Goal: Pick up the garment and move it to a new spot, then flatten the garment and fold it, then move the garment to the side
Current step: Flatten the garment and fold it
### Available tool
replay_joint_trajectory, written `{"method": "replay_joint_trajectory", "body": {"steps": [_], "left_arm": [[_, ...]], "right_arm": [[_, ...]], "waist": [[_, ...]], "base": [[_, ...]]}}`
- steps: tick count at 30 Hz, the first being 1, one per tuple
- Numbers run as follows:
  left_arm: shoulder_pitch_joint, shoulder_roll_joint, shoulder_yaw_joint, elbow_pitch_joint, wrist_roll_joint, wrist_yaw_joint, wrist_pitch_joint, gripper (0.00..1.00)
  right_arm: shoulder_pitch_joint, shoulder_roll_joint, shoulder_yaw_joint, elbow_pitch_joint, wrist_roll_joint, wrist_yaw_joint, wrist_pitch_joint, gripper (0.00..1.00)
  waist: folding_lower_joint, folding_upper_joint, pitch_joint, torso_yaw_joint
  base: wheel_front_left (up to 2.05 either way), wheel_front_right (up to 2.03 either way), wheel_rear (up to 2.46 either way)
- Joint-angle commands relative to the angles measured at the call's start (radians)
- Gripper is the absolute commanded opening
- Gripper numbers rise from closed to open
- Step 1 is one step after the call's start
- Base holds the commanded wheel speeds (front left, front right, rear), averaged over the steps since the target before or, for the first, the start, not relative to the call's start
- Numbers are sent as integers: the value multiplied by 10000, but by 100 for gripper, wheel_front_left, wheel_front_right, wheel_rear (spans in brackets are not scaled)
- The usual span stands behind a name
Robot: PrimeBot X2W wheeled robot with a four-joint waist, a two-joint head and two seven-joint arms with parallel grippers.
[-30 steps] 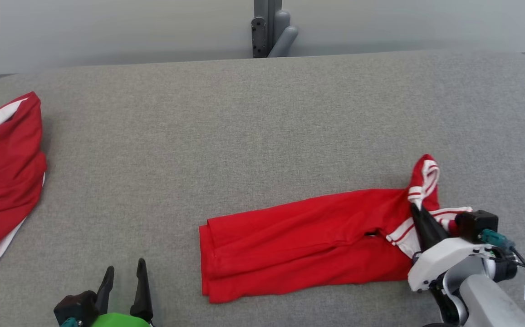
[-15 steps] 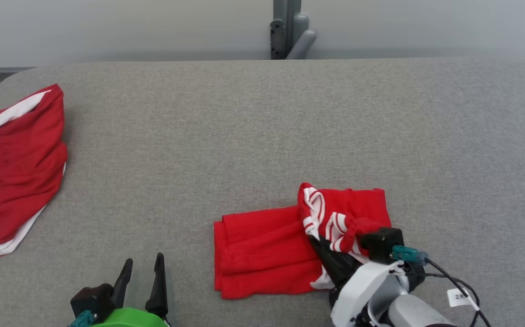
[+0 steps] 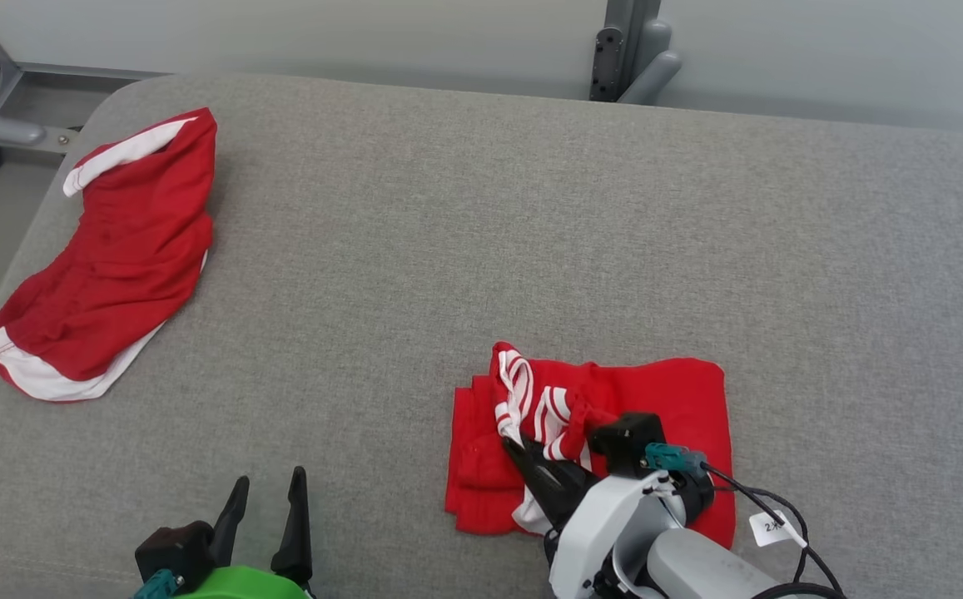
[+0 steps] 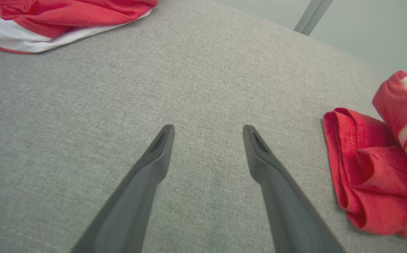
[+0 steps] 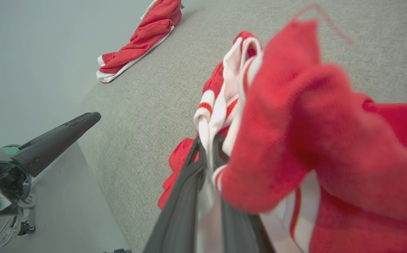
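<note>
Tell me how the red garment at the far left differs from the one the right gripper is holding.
The far garment lies untouched; the near garment is pinched at its striped end by the right gripper. The far garment is spread out and rumpled; the near garment is doubled over. The far garment has a broad white band; the near garment has thin white stripes. Both are red and white, on the grey table.

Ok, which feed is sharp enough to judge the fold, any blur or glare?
Right wrist view: the garment bunched at the right gripper is near the lens and out of focus. Head view: evenly lit, sharp, no glare on the grey table. Left wrist view: crisp weave, faint shadow under the open left gripper.
</note>
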Motion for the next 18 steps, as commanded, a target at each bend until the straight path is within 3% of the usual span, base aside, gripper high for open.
{"method": "replay_joint_trajectory", "body": {"steps": [1, 11, 18], "left_arm": [[-4, 28, 28, -9, 9, -22, 6, 100], [195, 29, 303, -94, 137, 91, 4, 100], [367, 31, 521, -304, 354, 191, 6, 100]], "right_arm": [[-148, 79, 119, 121, 128, 0, -155, 100], [-414, 87, 364, -195, 715, 0, -805, 100], [-56, -201, -790, -874, 431, 0, -914, 100]], "waist": [[0, 0, 43, 81], [0, 0, -323, -579], [0, 0, -724, -1195]], "base": [[0, 0, 0], [0, 0, 0], [0, 0, 0]]}}
